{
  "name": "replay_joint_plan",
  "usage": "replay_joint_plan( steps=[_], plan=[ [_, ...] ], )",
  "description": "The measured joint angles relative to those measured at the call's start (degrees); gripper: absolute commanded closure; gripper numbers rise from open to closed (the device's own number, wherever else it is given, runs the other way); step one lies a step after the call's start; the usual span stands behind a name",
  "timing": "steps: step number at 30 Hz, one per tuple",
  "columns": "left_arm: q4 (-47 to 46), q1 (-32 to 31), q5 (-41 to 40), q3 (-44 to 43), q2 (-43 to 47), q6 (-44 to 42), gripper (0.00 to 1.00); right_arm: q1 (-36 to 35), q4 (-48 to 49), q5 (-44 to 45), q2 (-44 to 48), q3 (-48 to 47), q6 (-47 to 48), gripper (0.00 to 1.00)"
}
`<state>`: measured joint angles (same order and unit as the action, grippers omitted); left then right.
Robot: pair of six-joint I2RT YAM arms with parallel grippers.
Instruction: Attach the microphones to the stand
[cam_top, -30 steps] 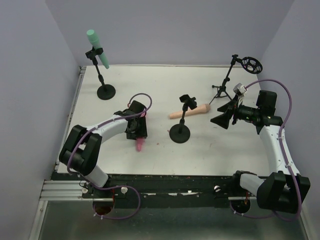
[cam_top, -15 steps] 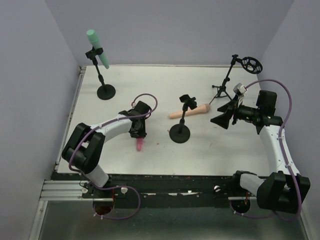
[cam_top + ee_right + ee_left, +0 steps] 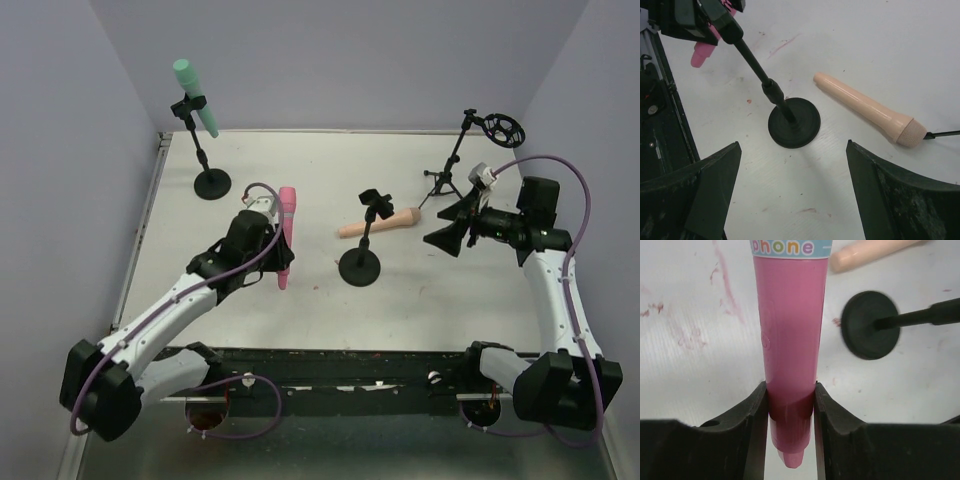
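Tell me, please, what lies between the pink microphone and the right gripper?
In the top view, an empty round-based stand and the peach microphone, lying flat, sit between the pink microphone and the right gripper.

Pink tapered toy microphone [image 3: 287,215] clamped at narrow end by left gripper [image 3: 276,256], left of centre of white table [image 3: 450,300]. Teal-green microphone [image 3: 195,96] seated in black round-base stand [image 3: 211,183] at far-left corner. Peach-tan microphone [image 3: 379,224] laid flat just behind central black stand [image 3: 361,264]. Right gripper [image 3: 447,225] held near right edge, fingers spread. Black tripod stand [image 3: 447,170] placed at far-right corner.
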<state>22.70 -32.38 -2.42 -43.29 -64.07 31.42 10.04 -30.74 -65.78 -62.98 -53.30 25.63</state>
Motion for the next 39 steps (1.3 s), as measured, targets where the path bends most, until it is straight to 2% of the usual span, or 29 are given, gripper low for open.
replay_joint_plan(
  steps=[4, 6, 12, 17, 23, 27, 30, 34, 39],
  plan=[
    [-6.2, -0.2, 4.8, 3.2, 11.4, -1.9, 1.0, 0.0, -6.7, 0.1, -0.1, -7.4, 4.0, 0.05],
    [-9.0, -0.4, 6.9, 5.2, 16.2, -2.6, 1.0, 0.0, -10.2, 0.0, -0.2, -12.1, 6.2, 0.0],
    [-15.9, -0.7, 13.8, 7.1, 24.4, -4.6, 1.0, 0.0, -21.2, -4.8, -1.4, -24.0, 12.5, 0.0],
    [-19.0, -0.7, 22.1, 3.6, 22.9, -8.0, 1.0, -1.7, -26.5, -7.7, -2.0, -26.4, 15.6, 0.0],
    [-20.0, -2.0, 30.8, 0.8, 21.2, -10.6, 1.0, -10.3, -29.4, -7.8, -4.6, -31.3, 16.5, 0.0],
    [-19.7, -6.0, 33.7, -2.4, 20.3, -11.8, 1.0, -16.8, -30.6, -8.8, -7.8, -36.9, 16.0, 0.0],
    [-18.7, -9.4, 34.0, -6.5, 18.2, -12.8, 1.0, -18.9, -30.7, -10.7, -9.8, -40.3, 14.1, 0.0],
    [-16.7, -15.4, 33.0, -14.0, 12.5, -14.6, 1.0, -21.4, -27.5, -13.6, -10.6, -41.9, 6.3, 0.0],
    [-15.6, -18.8, 30.9, -19.1, 6.3, -15.8, 1.0, -22.8, -15.2, -14.6, -8.2, -38.5, -8.7, 0.0]
  ],
)
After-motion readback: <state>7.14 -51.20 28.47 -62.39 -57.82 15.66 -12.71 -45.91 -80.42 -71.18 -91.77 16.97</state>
